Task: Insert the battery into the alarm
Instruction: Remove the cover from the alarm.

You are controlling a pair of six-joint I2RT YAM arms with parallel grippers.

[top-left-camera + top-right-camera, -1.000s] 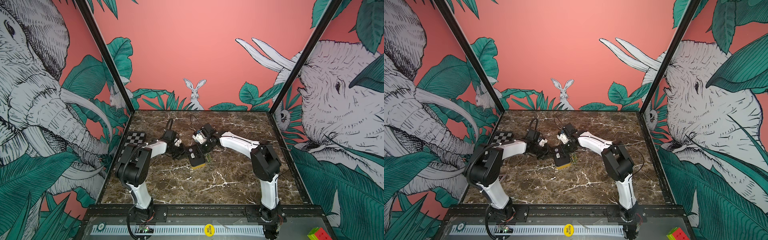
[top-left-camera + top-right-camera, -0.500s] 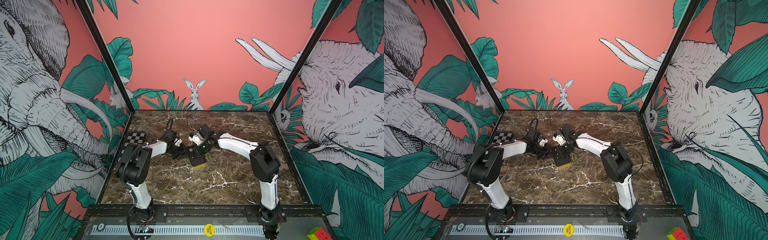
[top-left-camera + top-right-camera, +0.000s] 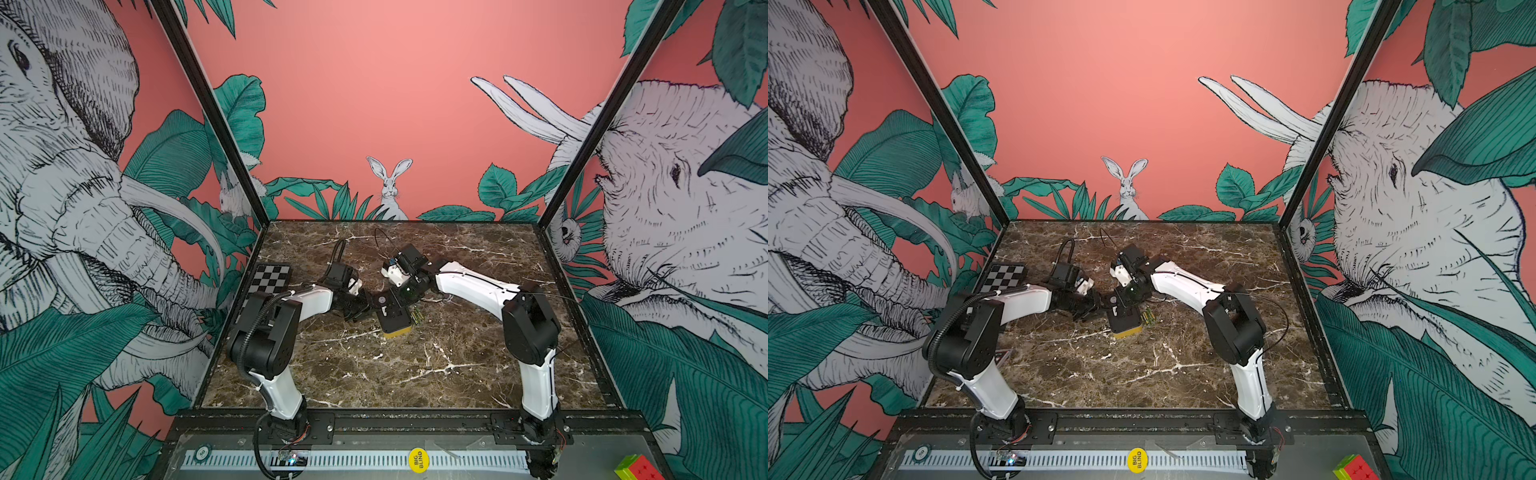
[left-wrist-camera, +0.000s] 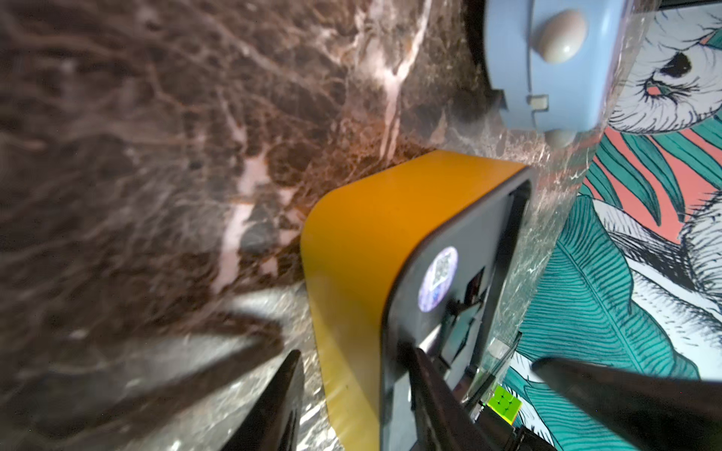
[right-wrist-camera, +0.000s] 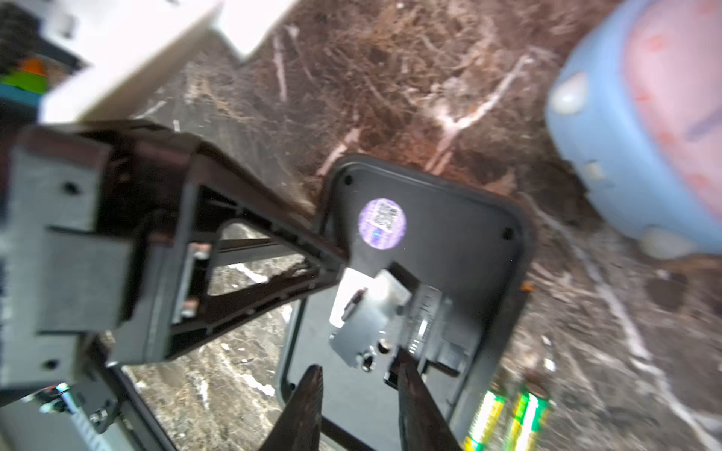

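The right gripper (image 5: 357, 363) hangs over the black back of the alarm (image 5: 449, 234). Its two dark fingers (image 5: 308, 406) stand a narrow way apart, with only the back plate showing between them. One fingertip sits at a pale grey part near the middle of that back, which is too blurred to name, and I cannot tell whether it touches. The batteries (image 5: 486, 414), two green-and-yellow cells side by side, lie on the marble just past the alarm's rim. They are beside this gripper's fingers, not between them, and neither gripper holds them. The left gripper (image 4: 353, 351) is at the alarm's opposite side and straddles its rim. One finger (image 4: 273, 402) is outside the yellow side wall, with a sliver of marble showing in between, and the other is over the black back, so the jaws are parted rather than clamped. A round purple sticker (image 5: 382, 222) marks the back plate near the left gripper's tip. In both top views the alarm (image 3: 392, 320) lies flat, back up, near the middle of the bench (image 3: 415, 374), with the two grippers meeting over it. The batteries (image 3: 417, 316) lie against its side toward the bench's right edge. A blue clock (image 5: 640, 129) stands on the marble near the alarm but apart from it. A checkerboard (image 3: 270, 278) lies at the bench's left edge.
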